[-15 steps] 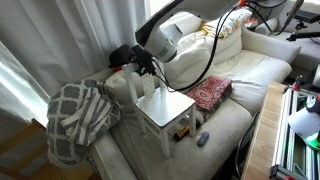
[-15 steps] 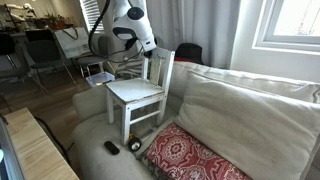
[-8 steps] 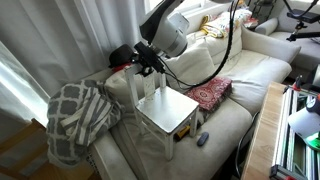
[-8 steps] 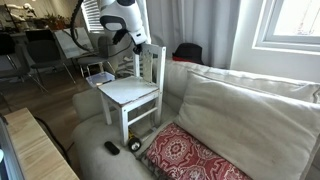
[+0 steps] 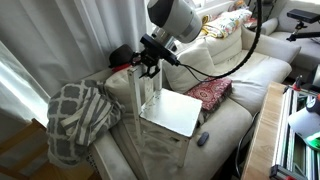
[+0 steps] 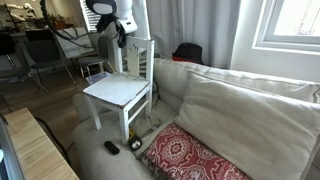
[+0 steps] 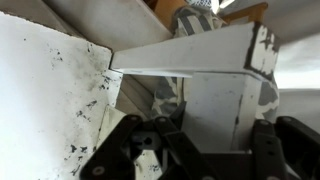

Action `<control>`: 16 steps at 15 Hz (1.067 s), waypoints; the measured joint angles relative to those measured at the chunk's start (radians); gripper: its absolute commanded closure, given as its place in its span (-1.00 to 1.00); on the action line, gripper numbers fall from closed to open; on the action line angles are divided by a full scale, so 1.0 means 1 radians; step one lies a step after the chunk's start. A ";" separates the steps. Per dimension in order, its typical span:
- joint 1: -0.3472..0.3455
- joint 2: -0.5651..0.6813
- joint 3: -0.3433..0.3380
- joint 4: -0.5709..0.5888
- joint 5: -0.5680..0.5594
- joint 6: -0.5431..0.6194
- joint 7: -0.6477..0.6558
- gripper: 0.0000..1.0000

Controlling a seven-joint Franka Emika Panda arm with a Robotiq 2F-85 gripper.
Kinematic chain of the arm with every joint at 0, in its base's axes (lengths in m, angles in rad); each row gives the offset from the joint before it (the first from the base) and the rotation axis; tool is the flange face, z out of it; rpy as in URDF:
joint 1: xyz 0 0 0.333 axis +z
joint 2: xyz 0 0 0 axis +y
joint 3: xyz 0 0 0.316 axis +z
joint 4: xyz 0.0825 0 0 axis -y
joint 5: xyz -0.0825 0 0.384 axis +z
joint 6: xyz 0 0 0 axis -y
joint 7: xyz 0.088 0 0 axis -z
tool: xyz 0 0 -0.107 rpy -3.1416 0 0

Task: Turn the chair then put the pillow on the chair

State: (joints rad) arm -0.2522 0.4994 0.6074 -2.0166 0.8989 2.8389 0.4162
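Well, the chair (image 5: 168, 110) is up on the sofa (image 5: 250, 85), and the gripper (image 5: 146, 66) is clamped nearly shut on its top back rail. The pillow (image 5: 200, 62) leans against the sofa back behind it. A red cushion (image 5: 208, 93) lies just beside the seat, and a blanket (image 5: 78, 115) is heaped at the sofa's end.

The arm (image 5: 180, 14) slants down from above, fingers (image 5: 146, 66) pinched shut on the chair (image 5: 172, 112) back.
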 measured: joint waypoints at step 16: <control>0.299 -0.240 -0.368 -0.057 -0.008 -0.423 -0.124 0.89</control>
State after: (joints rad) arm 0.0464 0.2590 0.2390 -2.0732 0.8904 2.4157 0.2923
